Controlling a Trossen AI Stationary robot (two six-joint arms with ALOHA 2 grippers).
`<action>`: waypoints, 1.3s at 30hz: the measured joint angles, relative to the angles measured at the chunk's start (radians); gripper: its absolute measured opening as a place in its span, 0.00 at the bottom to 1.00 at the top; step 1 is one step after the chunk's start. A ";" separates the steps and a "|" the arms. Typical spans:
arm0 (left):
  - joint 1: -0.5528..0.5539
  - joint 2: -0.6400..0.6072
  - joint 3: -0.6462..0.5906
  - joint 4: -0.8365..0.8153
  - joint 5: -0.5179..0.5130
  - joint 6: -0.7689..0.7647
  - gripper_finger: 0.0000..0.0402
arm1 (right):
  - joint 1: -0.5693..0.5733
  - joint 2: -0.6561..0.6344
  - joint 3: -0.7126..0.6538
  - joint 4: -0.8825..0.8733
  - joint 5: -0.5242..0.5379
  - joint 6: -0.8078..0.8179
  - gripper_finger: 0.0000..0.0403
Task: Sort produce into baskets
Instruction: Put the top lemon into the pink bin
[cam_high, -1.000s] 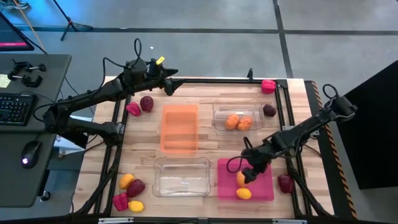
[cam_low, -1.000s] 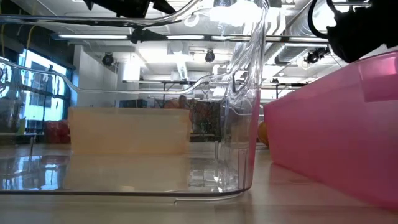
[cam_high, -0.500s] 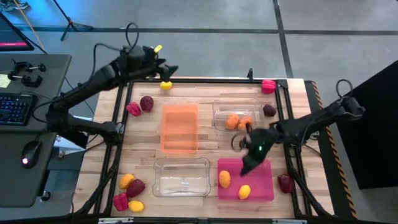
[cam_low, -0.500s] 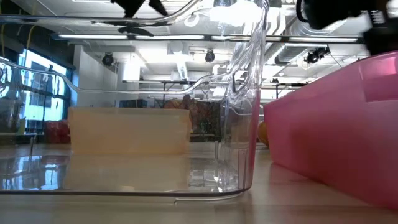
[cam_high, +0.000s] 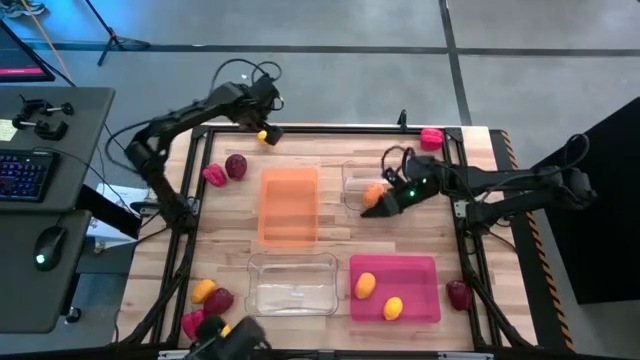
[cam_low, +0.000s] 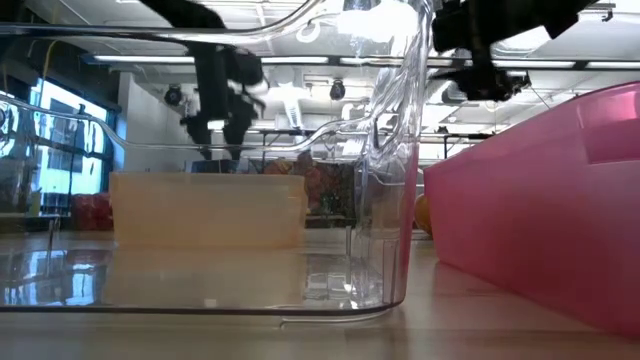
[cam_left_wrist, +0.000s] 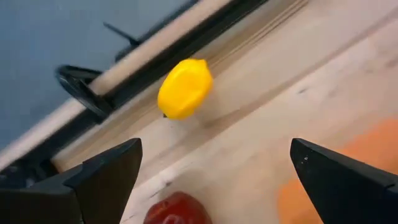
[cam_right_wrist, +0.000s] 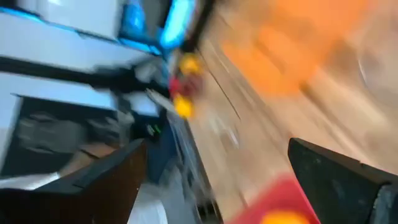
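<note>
My left gripper hangs open and empty over the table's far left edge. A yellow lemon lies on the wood just before it and shows between the fingers in the left wrist view. My right gripper is open and empty over the far clear basket, beside the orange fruits in it. The magenta basket holds two orange-yellow fruits. The orange basket and the near clear basket hold nothing.
A maroon fruit and a red pepper lie left of the orange basket. A pepper sits at the far right corner, and a maroon fruit right of the magenta basket. Several fruits cluster at the near left corner.
My right gripper has risen out of the magenta basket, leaving a second orange-yellow fruit there, and gone toward the far edge, over the far clear basket. My left gripper has come down toward the lemon, which lies on the table, and the left arm has swung round.
</note>
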 joint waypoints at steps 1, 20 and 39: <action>0.010 0.028 0.003 0.002 0.002 0.005 0.99 | -0.013 0.001 0.000 0.042 0.009 -0.009 0.94; 0.047 0.186 0.007 0.110 -0.030 0.176 0.99 | -0.124 0.001 0.000 0.277 0.320 -0.229 0.94; 0.061 0.210 -0.007 0.215 -0.023 0.272 0.99 | -0.198 0.173 0.354 -0.028 0.351 -0.508 0.94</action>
